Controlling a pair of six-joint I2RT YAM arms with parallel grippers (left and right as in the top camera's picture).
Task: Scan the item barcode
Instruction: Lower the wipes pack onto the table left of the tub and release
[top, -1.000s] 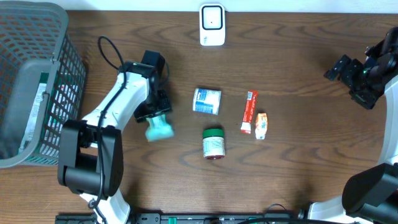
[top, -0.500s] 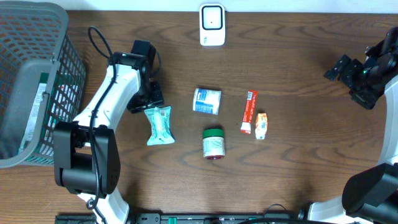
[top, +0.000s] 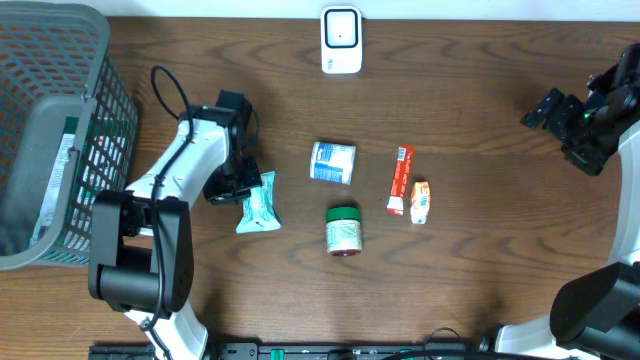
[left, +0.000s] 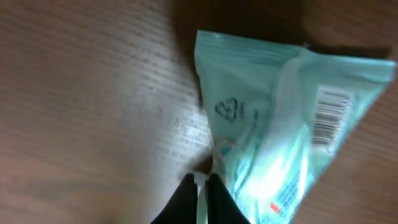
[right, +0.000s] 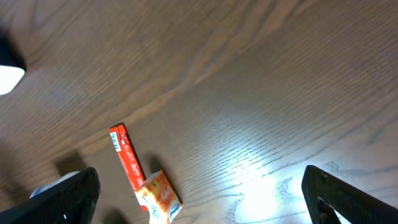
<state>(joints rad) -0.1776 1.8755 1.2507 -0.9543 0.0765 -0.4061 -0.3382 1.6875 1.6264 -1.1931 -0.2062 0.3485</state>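
Note:
A mint-green plastic packet (top: 258, 202) lies on the wooden table left of centre. My left gripper (top: 243, 187) is at its upper left edge. In the left wrist view that gripper (left: 202, 186) is shut, with a thin pale strip of the packet's (left: 273, 130) edge pinched between the black fingers. The packet's barcode (left: 329, 115) faces up near its far corner. The white scanner (top: 341, 40) stands at the table's back edge. My right gripper (top: 562, 125) hangs at the far right, open and empty, its fingers (right: 68, 199) wide apart above the table.
A grey mesh basket (top: 50, 130) fills the left side. A white and blue can (top: 332, 162), a green-lidded jar (top: 343, 230), a red tube (top: 401, 179) and a small orange box (top: 420, 201) lie mid-table. The tube (right: 127, 158) and the box (right: 158, 196) also show below my right gripper.
My left gripper drew back from the packet, came back to its upper left edge and shut on it. The packet has turned slightly. The right arm has not moved.

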